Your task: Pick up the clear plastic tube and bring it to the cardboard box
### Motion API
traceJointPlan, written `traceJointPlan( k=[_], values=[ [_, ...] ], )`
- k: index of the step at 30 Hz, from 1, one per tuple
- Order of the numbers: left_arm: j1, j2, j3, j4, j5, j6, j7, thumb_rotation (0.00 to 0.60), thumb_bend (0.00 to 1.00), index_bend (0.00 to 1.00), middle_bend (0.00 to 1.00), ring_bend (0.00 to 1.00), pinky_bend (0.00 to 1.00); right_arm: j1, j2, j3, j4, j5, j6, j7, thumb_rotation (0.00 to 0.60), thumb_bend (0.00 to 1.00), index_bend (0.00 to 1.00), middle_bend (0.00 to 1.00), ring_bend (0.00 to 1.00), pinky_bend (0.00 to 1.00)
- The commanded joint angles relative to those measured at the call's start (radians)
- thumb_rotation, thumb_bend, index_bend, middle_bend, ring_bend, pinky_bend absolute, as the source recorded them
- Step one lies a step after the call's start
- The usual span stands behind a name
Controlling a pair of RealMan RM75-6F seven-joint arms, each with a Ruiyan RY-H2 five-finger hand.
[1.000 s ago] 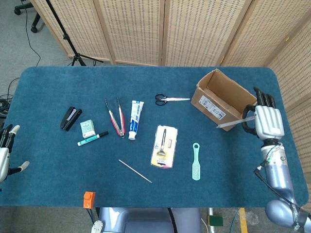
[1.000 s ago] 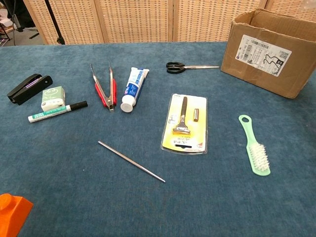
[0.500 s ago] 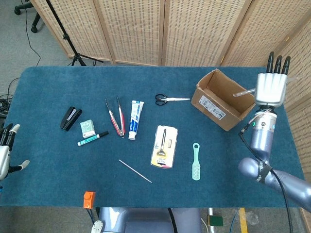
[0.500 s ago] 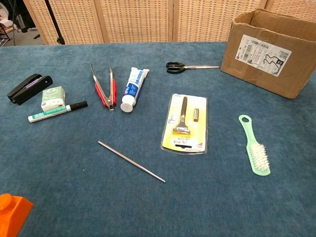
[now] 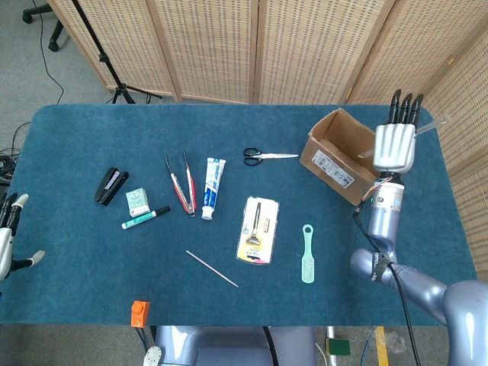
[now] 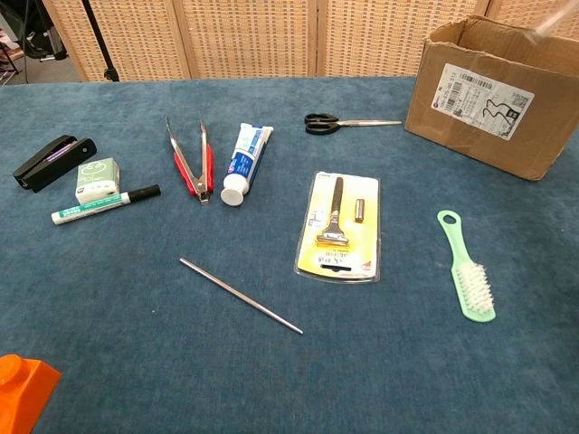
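The cardboard box (image 5: pixel 332 162) stands open at the back right of the table, and shows in the chest view as the box (image 6: pixel 493 95) at top right. My right hand (image 5: pixel 396 142) is raised above the box's right side, its back to the head camera and fingers pointing up. It grips the clear plastic tube (image 5: pixel 431 126), which lies roughly level and sticks out on both sides of the hand. A faint end of the tube (image 6: pixel 545 20) shows above the box in the chest view. My left hand (image 5: pixel 8 238) hangs at the table's left edge, fingers apart, holding nothing.
On the blue table lie scissors (image 5: pixel 268 156), a toothpaste tube (image 5: pixel 213 187), red tongs (image 5: pixel 181 183), a razor pack (image 5: pixel 258 229), a green brush (image 5: pixel 307 253), a metal rod (image 5: pixel 212 268), a marker (image 5: pixel 145 217), a stapler (image 5: pixel 111 185) and an orange block (image 5: pixel 139 313).
My right hand has lifted the tube from beside the box's front right corner and carried it up and left, over the box's right side. The left hand has stayed put.
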Motion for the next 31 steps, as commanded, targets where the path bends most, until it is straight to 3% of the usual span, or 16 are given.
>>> traceJointPlan(
  k=[1, 11, 16, 19, 23, 26, 31],
  values=[
    [0.000, 0.000, 0.002, -0.001, 0.002, 0.000, 0.001, 0.600, 0.00, 0.00, 0.00, 0.00, 0.00, -0.005, 0.004, 0.020, -0.022, -0.006, 0.006, 0.004, 0.600, 0.00, 0.00, 0.00, 0.00, 0.01],
    [0.003, 0.004, 0.003, -0.003, 0.006, 0.006, -0.006, 0.600, 0.00, 0.00, 0.00, 0.00, 0.00, -0.048, 0.081, 0.041, -0.134, -0.055, 0.059, 0.023, 0.600, 0.00, 0.00, 0.00, 0.00, 0.01],
    [0.006, 0.006, 0.007, -0.007, 0.015, 0.014, -0.010, 0.600, 0.00, 0.00, 0.00, 0.00, 0.00, -0.142, 0.195, 0.040, -0.342, -0.119, 0.136, 0.134, 0.600, 0.00, 0.00, 0.00, 0.00, 0.01],
    [0.008, 0.004, 0.010, -0.006, 0.022, 0.019, -0.008, 0.600, 0.00, 0.00, 0.00, 0.00, 0.00, -0.231, 0.270, 0.012, -0.467, -0.195, 0.161, 0.303, 0.600, 0.00, 0.00, 0.00, 0.00, 0.01],
    [0.011, -0.007, 0.018, 0.007, 0.039, 0.030, -0.001, 0.600, 0.00, 0.00, 0.00, 0.00, 0.00, -0.376, 0.357, -0.062, -0.571, -0.356, 0.143, 0.716, 0.600, 0.00, 0.00, 0.00, 0.00, 0.01],
    [0.015, -0.015, 0.026, 0.022, 0.061, 0.042, -0.009, 0.600, 0.00, 0.00, 0.00, 0.00, 0.00, -0.460, 0.391, -0.127, -0.561, -0.468, 0.137, 0.963, 0.600, 0.00, 0.00, 0.00, 0.00, 0.01],
    [0.024, -0.023, 0.035, 0.038, 0.082, 0.058, -0.024, 0.600, 0.00, 0.00, 0.00, 0.00, 0.00, -0.567, 0.376, -0.217, -0.482, -0.626, 0.198, 1.191, 0.600, 0.00, 0.00, 0.00, 0.00, 0.01]
  ],
)
